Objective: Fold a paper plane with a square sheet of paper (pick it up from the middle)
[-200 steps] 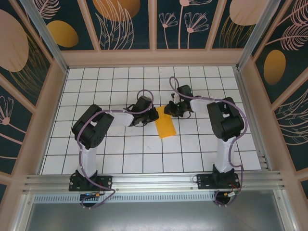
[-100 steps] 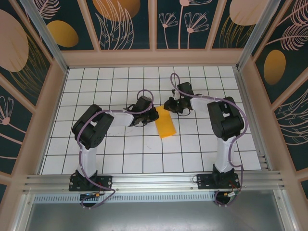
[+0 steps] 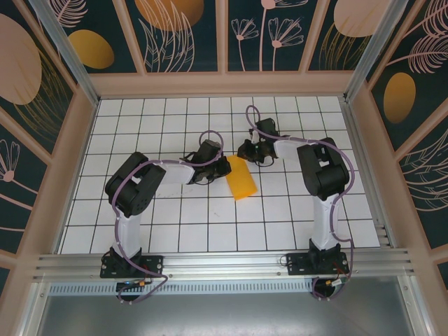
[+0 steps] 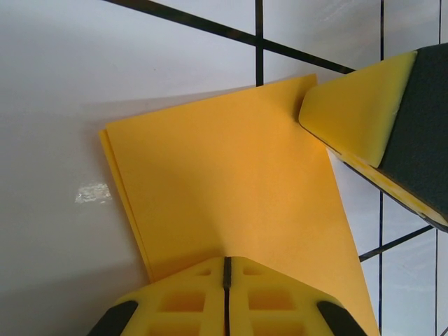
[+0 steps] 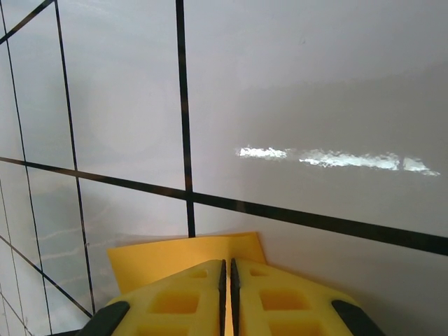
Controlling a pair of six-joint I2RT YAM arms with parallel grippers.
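Left wrist: smooth folded orange-yellow paper [image 4: 231, 182], layered edge.

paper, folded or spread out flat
Folded: the paper shows stacked edges along its left side in the left wrist view and looks narrow from above.

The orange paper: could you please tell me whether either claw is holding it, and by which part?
Nothing looks gripped: the folded paper lies flat on the table; the shut left claw presses one edge, the slightly open right claw its corner.
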